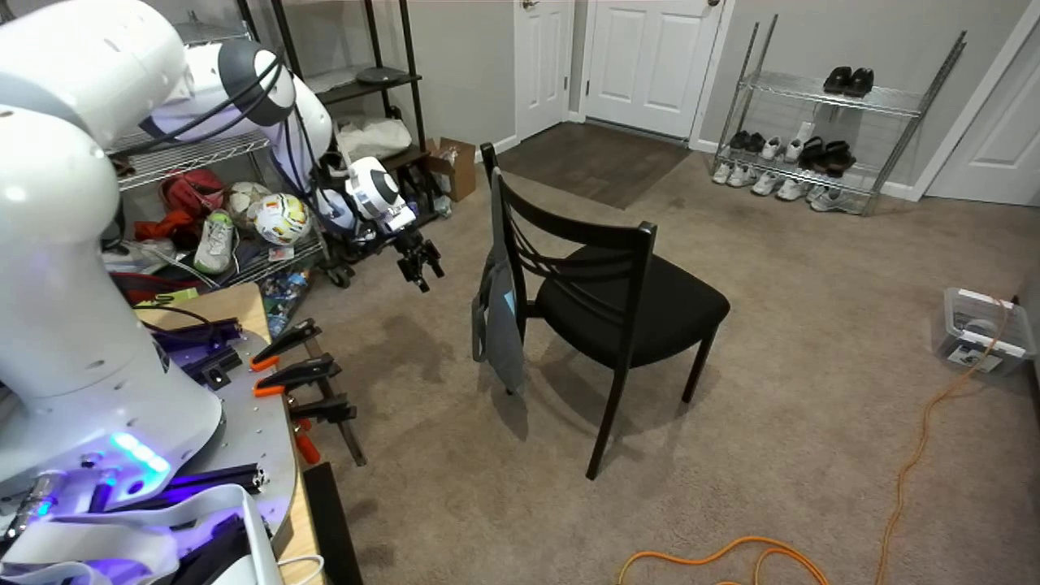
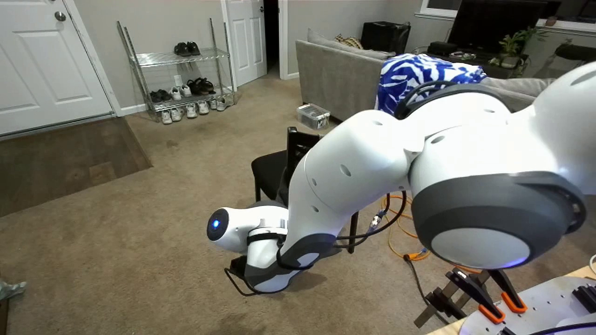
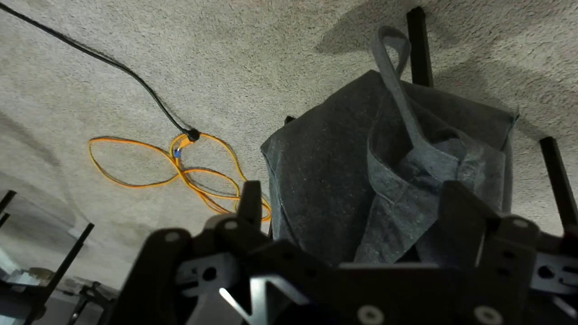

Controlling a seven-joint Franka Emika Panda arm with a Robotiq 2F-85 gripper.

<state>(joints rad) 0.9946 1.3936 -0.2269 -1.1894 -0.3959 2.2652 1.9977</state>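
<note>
The white arm (image 1: 49, 244) stuck out past the wooden edge of the surface (image 1: 244, 309), and its hand (image 3: 350, 198) hung in the air above the carpet (image 1: 455, 504). I saw its two fingers (image 3: 249, 203) spread wide. Near them was the gray cloth (image 3: 325, 180), which hung down the back of a black chair (image 1: 678, 305), on the side by the hand. A gap showed between hand and cloth, so the two were apart. A strap (image 3: 403, 106) poked past the cloth's edge in a loop, next to a pocket (image 3: 404, 203). I could not tell if the cloth's low corner touched the carpet. Black clamps (image 1: 296, 372) stuck out over the surface's edge, with a strip of carpet between them and the chair. Past the arm stood a wire shelf with a ball (image 1: 281, 218) on it, and I could not tell how much room was there. On the chair's far side, a wide stretch of carpet ran to the shoe rack (image 1: 780, 86). An orange cord (image 3: 182, 173) lay in loops on the carpet, joined to a black cord (image 3: 108, 61).
</note>
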